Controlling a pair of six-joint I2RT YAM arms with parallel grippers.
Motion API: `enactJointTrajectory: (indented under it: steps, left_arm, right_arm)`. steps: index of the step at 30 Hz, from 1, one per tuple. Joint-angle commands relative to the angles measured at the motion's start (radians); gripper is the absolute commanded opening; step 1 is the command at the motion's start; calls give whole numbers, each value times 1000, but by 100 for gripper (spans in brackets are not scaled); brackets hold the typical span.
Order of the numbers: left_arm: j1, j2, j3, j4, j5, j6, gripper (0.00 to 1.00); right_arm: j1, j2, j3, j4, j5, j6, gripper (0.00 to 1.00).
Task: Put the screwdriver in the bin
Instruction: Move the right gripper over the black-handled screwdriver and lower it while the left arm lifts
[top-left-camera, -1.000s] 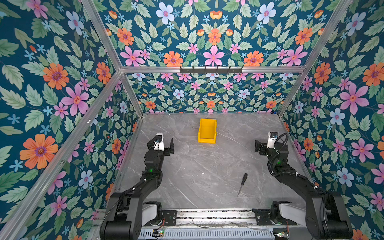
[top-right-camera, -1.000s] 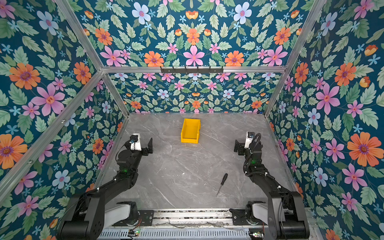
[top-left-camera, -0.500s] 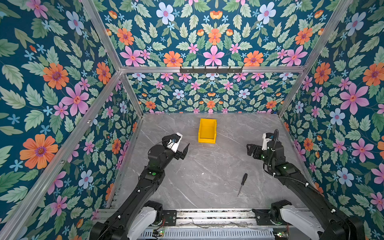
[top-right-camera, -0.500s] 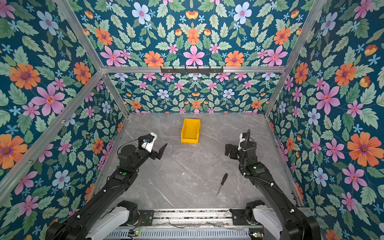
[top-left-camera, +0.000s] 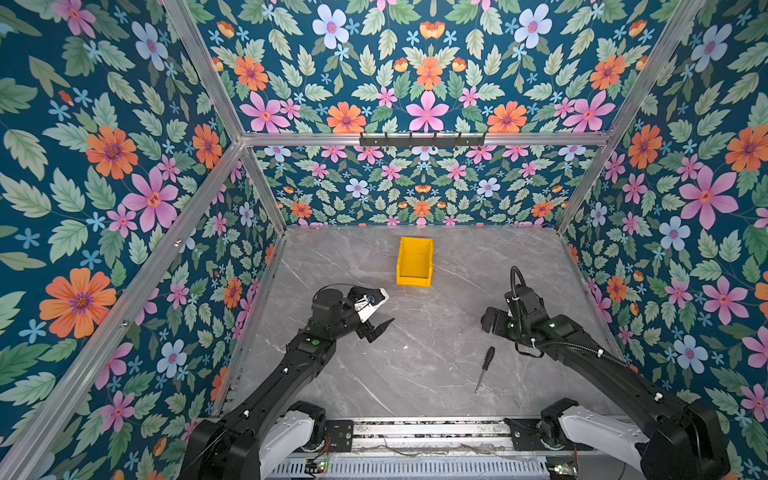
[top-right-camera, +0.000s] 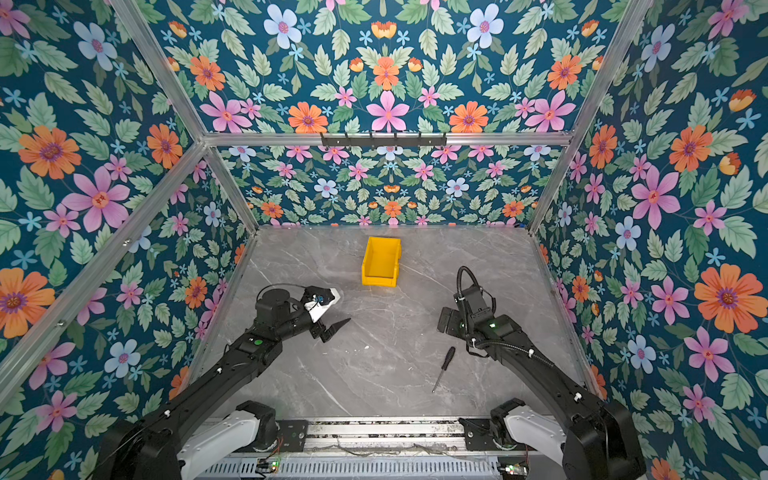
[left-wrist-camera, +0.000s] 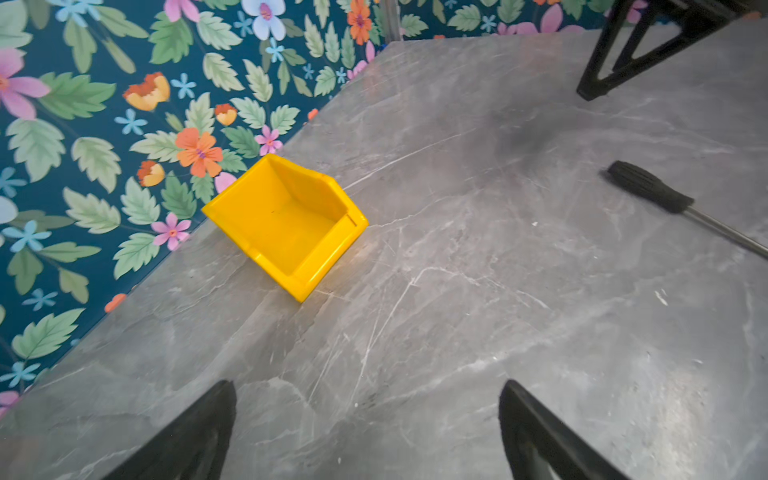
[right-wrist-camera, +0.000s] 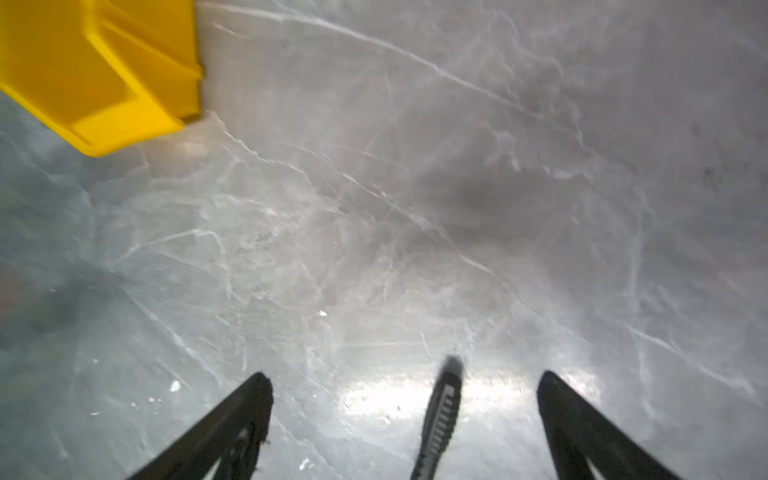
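1. Screwdriver (top-left-camera: 485, 368) lies flat on the grey marble worktop (top-left-camera: 415, 374), right of the middle and toward the near edge. Its black handle points to the far edge and the tip of its thin shaft to the near edge.
2. The yellow bin (top-left-camera: 414, 262) stands upright near the middle of the far edge, with its lowered lip facing the near edge. The screwdriver is outside it and well apart from it.
3. The right gripper (right-wrist-camera: 403, 377) hangs over the worktop just beyond the handle's end, toward the right edge. Its fingers (right-wrist-camera: 582, 436) are spread wide. In the blurred right wrist view the handle shows between them with a gap on each side, touched by neither.
4. The left gripper (left-wrist-camera: 368, 388) hangs above the worktop left of the middle, on the bin's near side. Its fingers (left-wrist-camera: 199, 432) stand wide apart, with only bare worktop between them.
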Motion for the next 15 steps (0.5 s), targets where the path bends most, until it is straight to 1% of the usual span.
enactJointTrajectory:
  steps: [1, 6, 9, 11, 13, 15]
  left_arm:
    - [-3, 16, -8, -13, 94, 65, 100]
    - [-18, 27, -29, -10, 130, 85, 100]
    - [-36, 26, -46, -18, 126, 119, 100]
    - [-47, 33, -48, -38, 120, 156, 100]
    - [-59, 43, -47, -50, 114, 167, 100]
    - [-67, 50, -44, -60, 111, 173, 100]
  right_arm:
    - [8, 16, -6, -114, -40, 44, 97]
    - [17, 63, 2, -153, -106, 56, 86]
    - [32, 79, -8, -157, -130, 70, 76]
    - [37, 91, -14, -154, -135, 78, 66]
    - [38, 104, -19, -143, -140, 84, 59]
    - [37, 123, -19, -134, -144, 90, 55]
